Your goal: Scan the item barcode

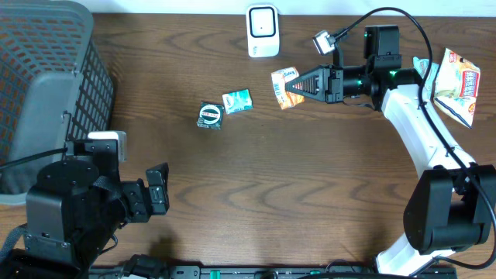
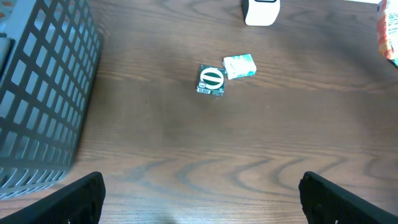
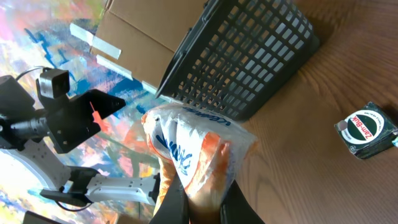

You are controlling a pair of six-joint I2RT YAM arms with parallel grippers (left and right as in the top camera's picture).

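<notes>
An orange-and-white snack packet [image 3: 199, 149] fills the right wrist view. The right pincer [image 3: 202, 196] grips its lower end, jaws closed tight on it. Seen from overhead, this packet [image 1: 285, 87] sits at the tip of the right pincer [image 1: 298, 84], toward the far side of the brown wooden tabletop [image 1: 271, 194]. A dark grey mesh basket [image 1: 46, 77] occupies the far left corner. Below it, the left pincer [image 1: 159, 190] is spread wide and holds nothing. A colourful snack bag [image 1: 457, 76] lies at the right edge. A white scanner [image 1: 263, 29] stands at the far edge, just up and left of the held packet. Near the middle, a small teal packet [image 1: 237, 101] lies just beside a dark green pack [image 1: 210, 115] with a round label.
</notes>
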